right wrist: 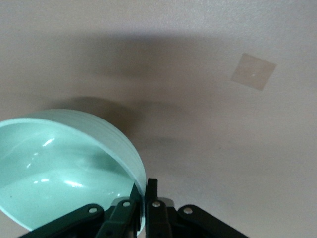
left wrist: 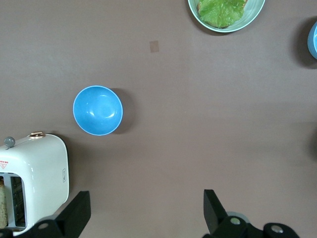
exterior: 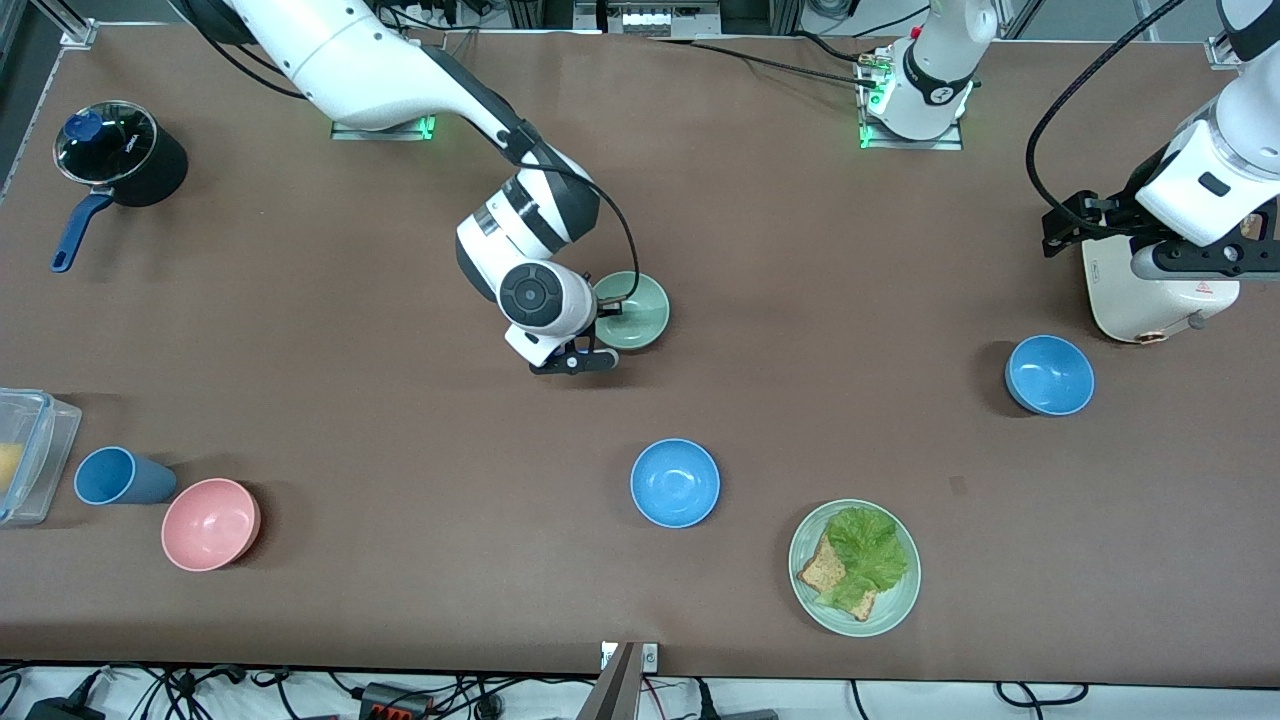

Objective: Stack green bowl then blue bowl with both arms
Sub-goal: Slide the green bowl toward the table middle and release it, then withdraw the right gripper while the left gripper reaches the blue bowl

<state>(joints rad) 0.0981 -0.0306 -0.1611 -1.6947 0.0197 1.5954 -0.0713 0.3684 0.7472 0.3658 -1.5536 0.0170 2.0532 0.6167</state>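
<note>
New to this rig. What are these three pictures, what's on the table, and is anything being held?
Two white robot arms work at one brown table. The wide picture looks down from a high camera facing them; the other two come from cameras on each arm's wrist.

The right end effector is shut on the rim of the green bowl, one finger outside the wall and the other inside. The left end effector is open and holds nothing; it waits over the toaster at the left arm's end, with a blue bowl in its wrist view.

A second blue bowl sits mid-table, nearer the front camera, beside a plate of lettuce and toast. Toward the right arm's end are a pink bowl, a blue cup, a clear container and a black pot.
</note>
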